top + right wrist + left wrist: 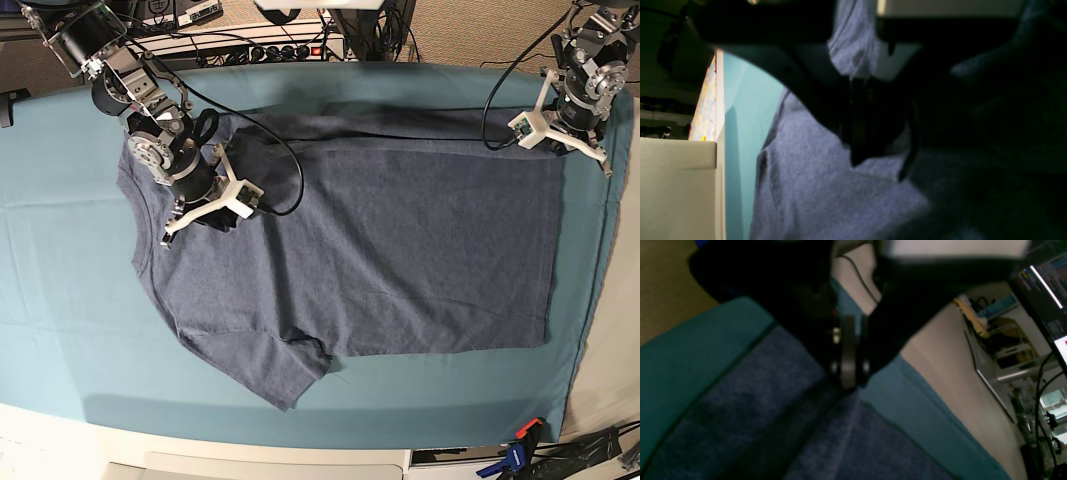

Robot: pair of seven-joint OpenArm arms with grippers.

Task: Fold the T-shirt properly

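On the teal cloth (60, 330), one T-shirt (400, 250) (spread flat), two end effectors.

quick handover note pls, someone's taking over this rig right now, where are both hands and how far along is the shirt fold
Left hand: at the T-shirt's hem corner on the base view's right; fingers look closed together, but whether cloth is pinched is unclear.
Right hand: up over the shirt near the collar and shoulder on the base view's left, apparently shut on fabric.
The T-shirt lies spread mostly flat on the teal table cloth, collar to the left, hem to the right, near sleeve out, no lettering showing.
Done: laid out.
Left: all folds, sleeves in first.
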